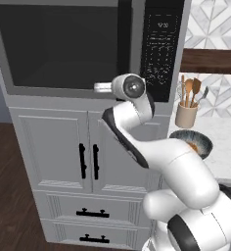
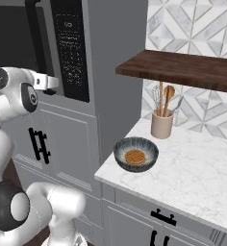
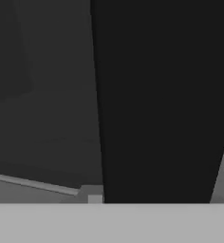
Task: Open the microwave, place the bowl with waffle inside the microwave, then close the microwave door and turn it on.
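Hand view is showing us the microwave door's black handle bar (image 3: 156, 99) filling the frame close up, so we cannot tell how the claw's jaws are standing. We are seeing the microwave door (image 1: 63, 46) sitting closed, while the bowl (image 2: 135, 153) is holding the waffle (image 2: 134, 156) on the counter (image 2: 197, 178), near the utensil cup (image 2: 162, 124).

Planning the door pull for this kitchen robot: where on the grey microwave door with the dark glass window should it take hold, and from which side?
Best the black vertical handle bar at the right edge of the grey microwave door, beside the black keypad panel. Come straight at the front, one pincer finger either side of the bar. It is slim and upright, so a horizontal pinch fits; the glass offers no hold.
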Available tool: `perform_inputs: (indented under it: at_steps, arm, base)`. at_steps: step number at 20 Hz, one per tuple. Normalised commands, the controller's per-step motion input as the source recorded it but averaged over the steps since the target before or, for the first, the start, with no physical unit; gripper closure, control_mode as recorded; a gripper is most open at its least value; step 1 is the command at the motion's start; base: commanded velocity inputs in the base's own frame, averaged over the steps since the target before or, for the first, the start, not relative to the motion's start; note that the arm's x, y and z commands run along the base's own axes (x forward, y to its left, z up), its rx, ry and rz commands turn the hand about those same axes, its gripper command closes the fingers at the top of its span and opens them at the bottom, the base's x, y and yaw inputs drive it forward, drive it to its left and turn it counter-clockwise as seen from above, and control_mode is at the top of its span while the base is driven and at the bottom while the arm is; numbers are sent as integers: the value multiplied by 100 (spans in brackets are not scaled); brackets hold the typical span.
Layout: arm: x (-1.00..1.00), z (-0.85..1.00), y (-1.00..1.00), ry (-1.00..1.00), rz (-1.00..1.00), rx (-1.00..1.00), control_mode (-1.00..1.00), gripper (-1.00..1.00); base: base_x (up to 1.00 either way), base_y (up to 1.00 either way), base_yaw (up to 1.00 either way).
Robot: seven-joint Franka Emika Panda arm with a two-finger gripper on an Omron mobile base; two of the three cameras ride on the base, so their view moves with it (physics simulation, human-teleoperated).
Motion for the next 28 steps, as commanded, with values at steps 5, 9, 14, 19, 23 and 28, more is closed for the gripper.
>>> perform_inputs:
  at_steps: [5,9,14,19,23,28]
  arm:
    - [16,-10,100,20,31,-2,-100,100]
    - [-47,0,100,25,27,-15,-100,100]
    - [-67,0,100,16,19,-16,-100,100]
    - [-58,-1,100,18,12,-17,-100,100]
    - [-49,-1,100,22,9,-21,-100,100]
    - [-43,0,100,25,5,-27,-100,100]
  base:
    - [0,0,0]
    - [0,0,0]
    - [0,0,0]
    - [0,0,0]
    - [0,0,0]
    - [0,0,0]
